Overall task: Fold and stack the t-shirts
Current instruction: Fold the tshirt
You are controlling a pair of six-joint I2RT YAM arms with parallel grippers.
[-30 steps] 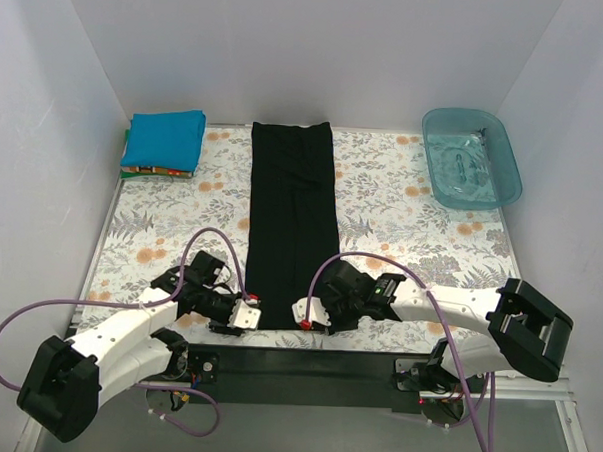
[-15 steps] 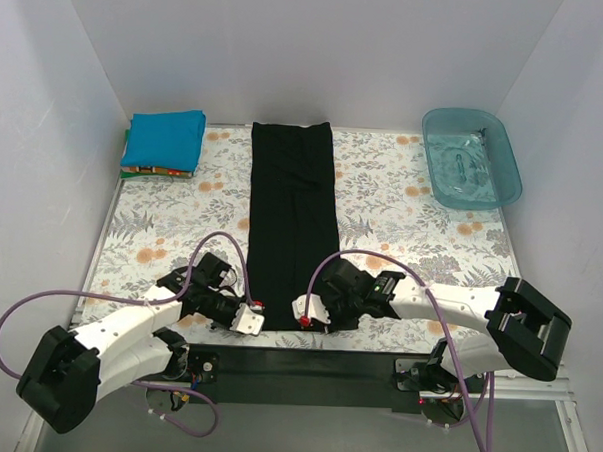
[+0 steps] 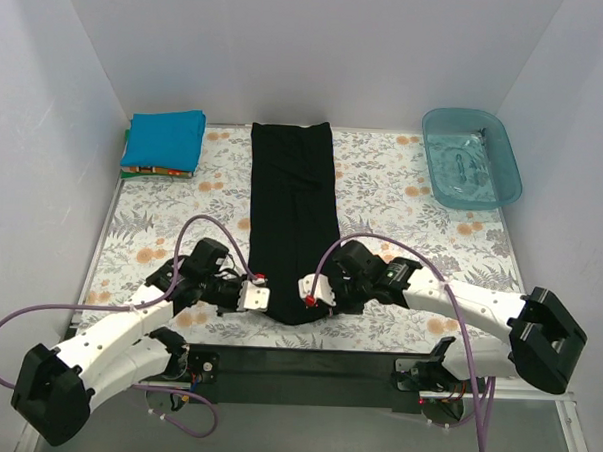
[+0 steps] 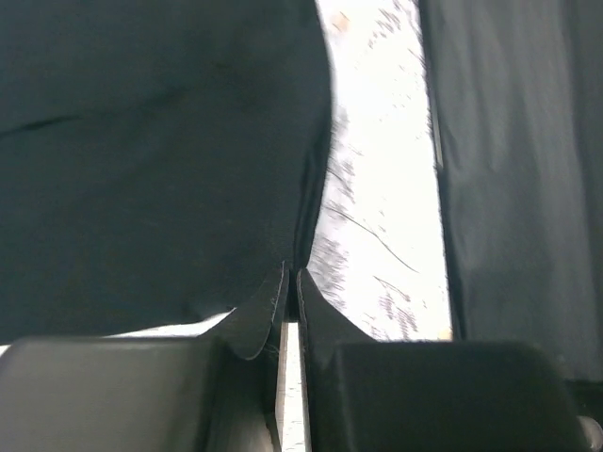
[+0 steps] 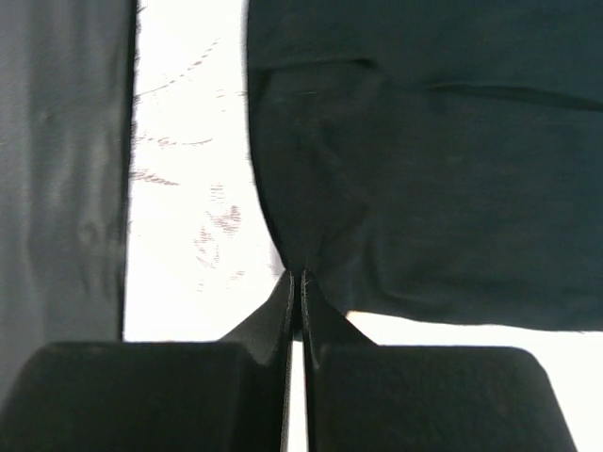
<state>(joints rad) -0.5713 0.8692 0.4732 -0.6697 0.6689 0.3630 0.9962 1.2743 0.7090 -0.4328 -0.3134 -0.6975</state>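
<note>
Left gripper (image 3: 260, 293): jaws pinched together on the near-left corner of the long black cloth t-shirt (image 3: 293, 201); in the wrist view the cloth is bunched at the tips.
Right gripper (image 3: 308, 292): jaws closed on the near-right corner of the same hem.
Black shirt: narrow folded strip running near-to-far down the middle of the white floral-print tablecloth (image 3: 402, 205); near hem looks lifted between the two grippers.
Stack: bright blue folded cloth t-shirt (image 3: 163, 138) in the far-left corner, orange and green slivers under it, well apart from the strip.
Step (judged): folding the near hem over toward the far end.
How: move both corners level and at the same pace with the hem taut; land square on the strip and release once flat.
Risk: thin pinch; one-side slip skews the fold.
</note>
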